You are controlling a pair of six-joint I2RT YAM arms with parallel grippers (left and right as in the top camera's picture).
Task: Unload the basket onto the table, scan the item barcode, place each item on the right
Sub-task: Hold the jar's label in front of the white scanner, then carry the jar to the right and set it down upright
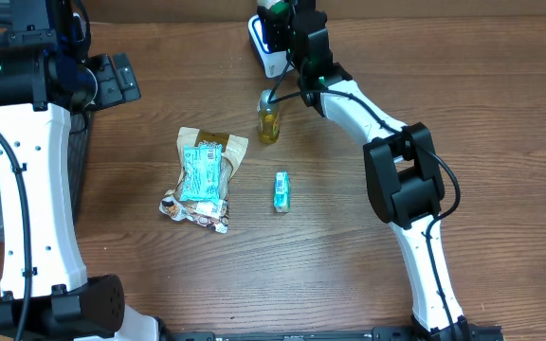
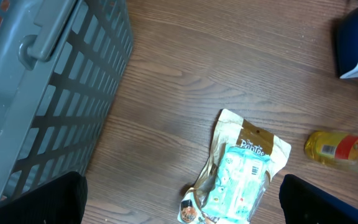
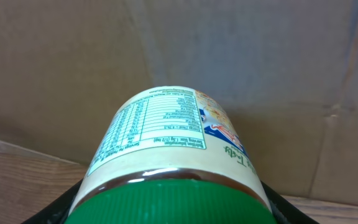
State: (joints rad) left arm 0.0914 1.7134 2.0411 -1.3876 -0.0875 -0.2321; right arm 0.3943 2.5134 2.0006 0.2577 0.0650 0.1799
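A: Green lid, pale label: which jar [image 3: 166, 134] is that?

B: The one in the right hand [image 3: 169, 210]. Its dark fingers [image 3: 55, 211] press on either side, just by the lid, so that hand is gripping the jar.

A: Where is it?

B: Lifted off the surface [image 1: 349, 246], at the far edge, close to the white and blue scanner [image 1: 265, 47]. From the wrist, the printed nutrition table faces the camera, with brown cardboard [image 3: 260, 56] standing behind.

A: And the left hand [image 2: 185, 200]?

B: Spread wide, holding nothing. It hangs at the left side, beside the grey basket [image 2: 42, 81], and its two fingers show only at the bottom corners of its own view.

A: What lies on the wood?

B: A bottle [image 1: 269, 118] of yellow liquid, on the near side of the scanner. Left of centre, a crumpled brown pouch [image 1: 235, 152] with a teal packet [image 1: 202, 175] on top of it. To their right, a small teal box [image 1: 282, 190], apart from them. None of these touches either hand.
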